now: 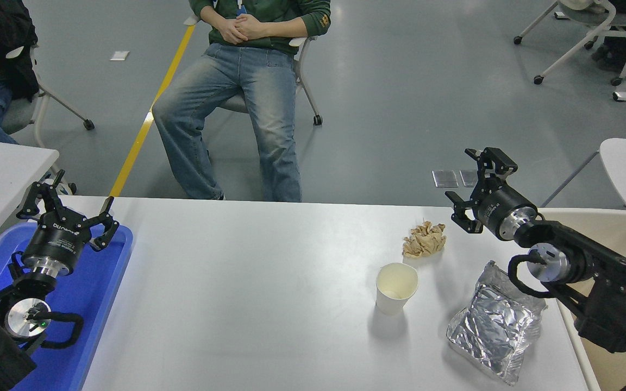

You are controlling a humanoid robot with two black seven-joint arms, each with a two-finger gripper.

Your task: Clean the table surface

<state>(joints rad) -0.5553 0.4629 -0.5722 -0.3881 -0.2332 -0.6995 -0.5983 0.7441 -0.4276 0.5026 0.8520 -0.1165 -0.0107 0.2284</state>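
— Where does the table surface [248, 304] lie against the right gripper [470, 182]?

— The white tabletop fills the lower middle of the view. The right gripper hangs above its far right edge, fingers [489, 157] spread wide and holding nothing, clear of the surface.

— What is nearest to it?

— A crumpled brown paper ball [425, 239], lying on the table just left of and below the gripper, apart from it. Nearer the camera stands an open paper cup [396, 287], upright, and to its right a crinkled silver foil bag [495, 320] lies flat near the table's right edge.

— And the left gripper [67, 209]?

— Parked at the lower left over a blue tray [98, 293], its fingers spread too, empty.

— Anything hard to make out?

— The right arm covers a corner of the foil bag and part of a cream-coloured bin [617, 228] beside the table, so the bin's inside can't be seen. The tray is cut off by the picture's left and bottom edges. A seated person [237, 108] beyond the far edge is cut off at the chest, hands clasped in the lap.
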